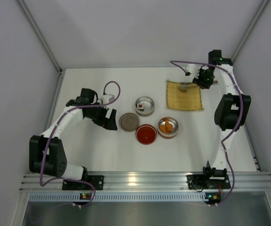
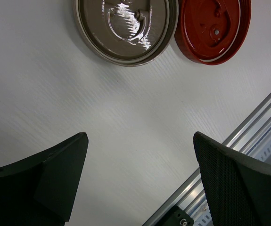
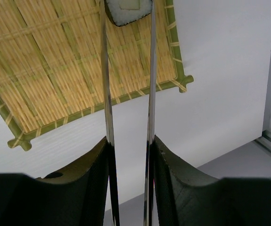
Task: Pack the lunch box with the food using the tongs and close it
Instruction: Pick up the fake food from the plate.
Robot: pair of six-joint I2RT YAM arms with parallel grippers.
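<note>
Right pincer (image 3: 129,141) tight on the tongs (image 3: 105,84), their tips around a sushi roll (image 3: 128,10) (left pincer (image 2: 140,139) wide apart)

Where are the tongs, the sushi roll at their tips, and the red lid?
tongs (image 3: 106,94): right wrist view, left arm, midway.
sushi roll (image 3: 126,13): right wrist view, white rice face.
red lid (image 2: 210,28): left wrist view, middle of disc.

We read this as a robotics lab cell: plain white walls (image 1: 140,28) box in a white table (image 1: 102,155), an aluminium rail (image 1: 144,179) fronts it (left arm (image 1: 62,124) and right arm (image 1: 232,110) bolted there).
</note>
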